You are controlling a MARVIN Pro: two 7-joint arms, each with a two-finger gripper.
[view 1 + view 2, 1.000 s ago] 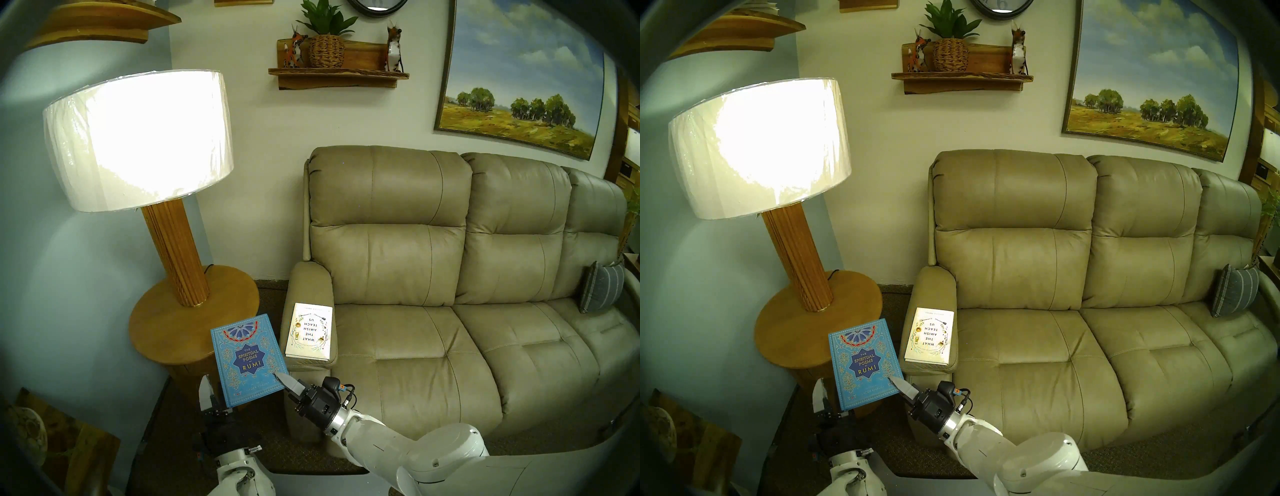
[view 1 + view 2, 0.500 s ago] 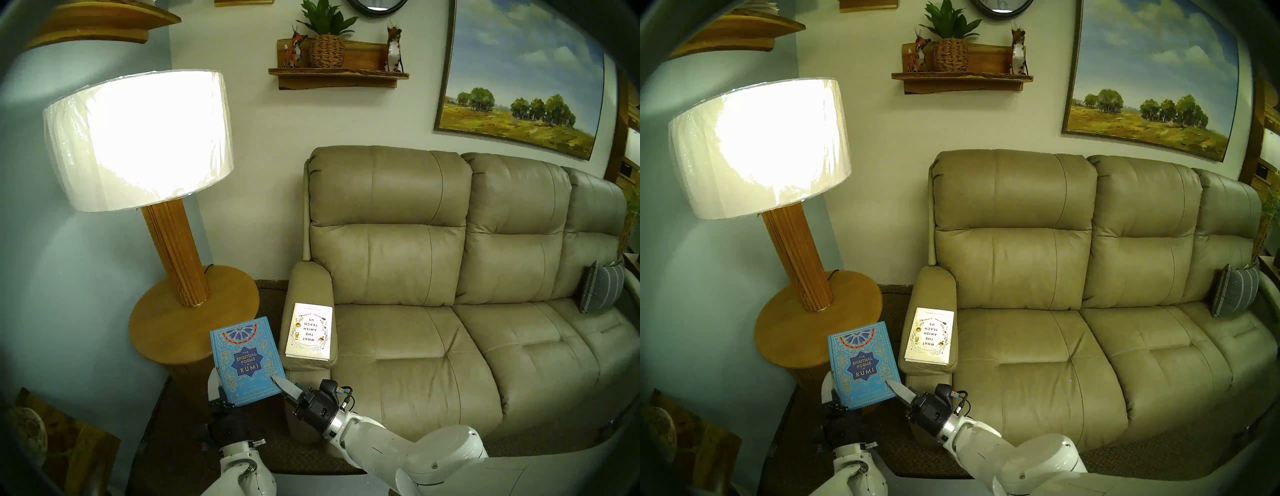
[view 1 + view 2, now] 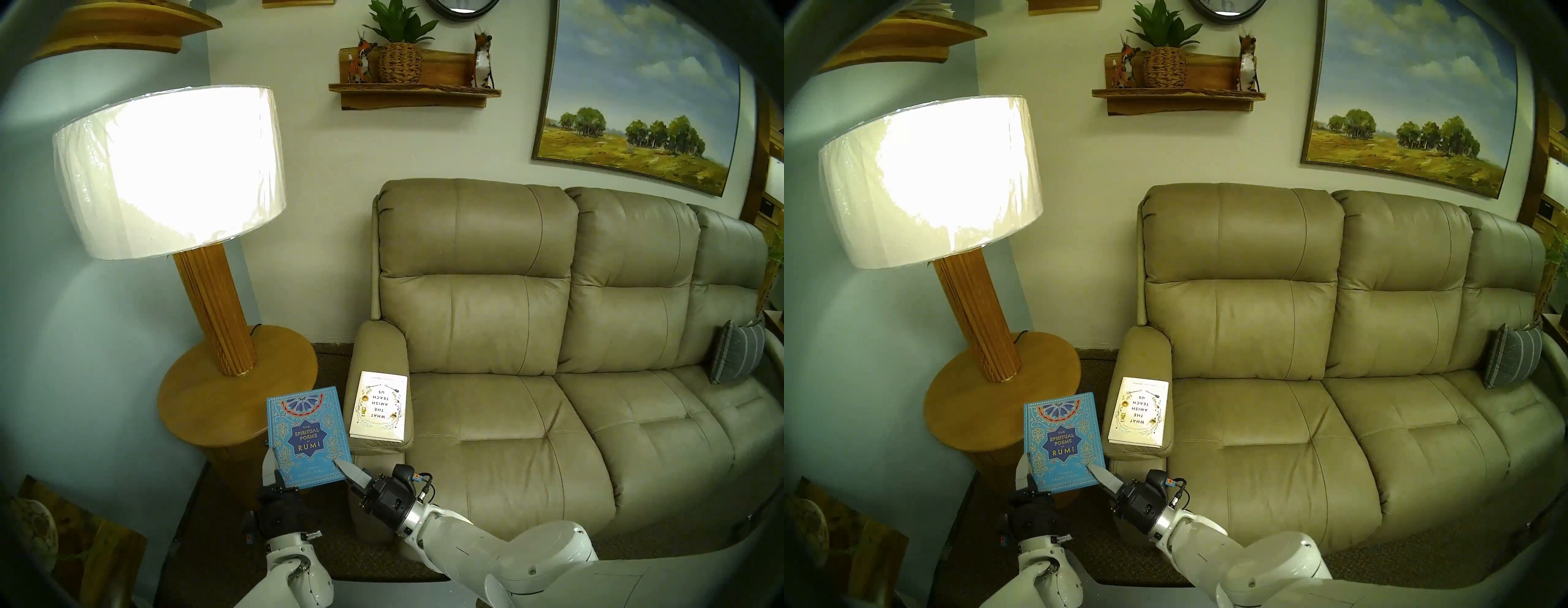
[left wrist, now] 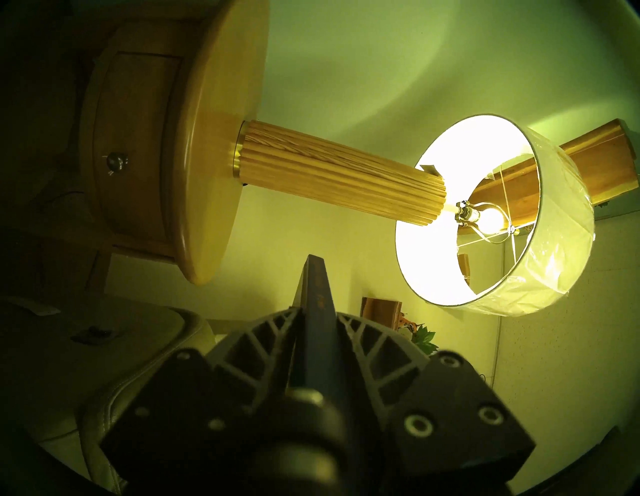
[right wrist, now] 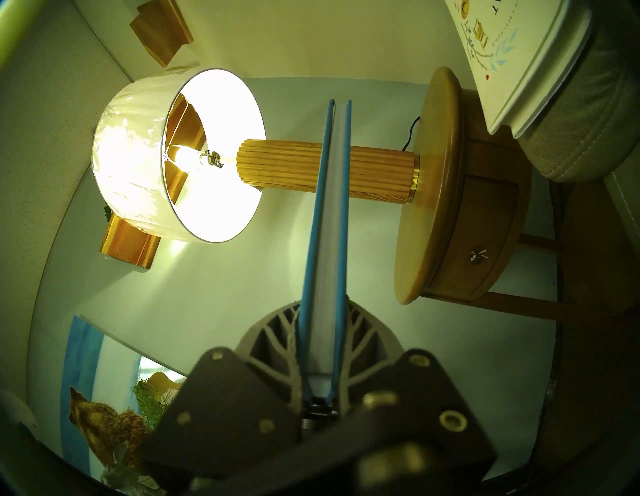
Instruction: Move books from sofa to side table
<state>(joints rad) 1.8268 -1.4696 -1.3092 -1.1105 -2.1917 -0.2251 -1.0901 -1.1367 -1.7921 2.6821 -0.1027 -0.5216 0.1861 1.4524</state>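
Between side table [image 3: 199, 407] and sofa [image 3: 509, 424] | blue book [image 3: 307, 437] | both hands clamped on its near corners

Books, two: one turquoise book [image 3: 306, 439], one cream book [image 3: 379, 405]; sofa [image 3: 551, 339], one, with three seats; cushion [image 3: 736, 357], one, grey striped; round wooden side table [image 3: 199, 399], one, with one knobbed drawer [image 5: 485, 249]; lamp [image 3: 169, 170], one, lit; wall shelves, at least two; fox figurines, two; potted plant [image 3: 399, 42], one, in a woven basket; landscape painting [image 3: 636, 93], one; wall clock [image 3: 462, 6], one, partly cut off; robot arms, two; grippers, two: left gripper [image 3: 271, 460], right gripper [image 3: 341, 465].
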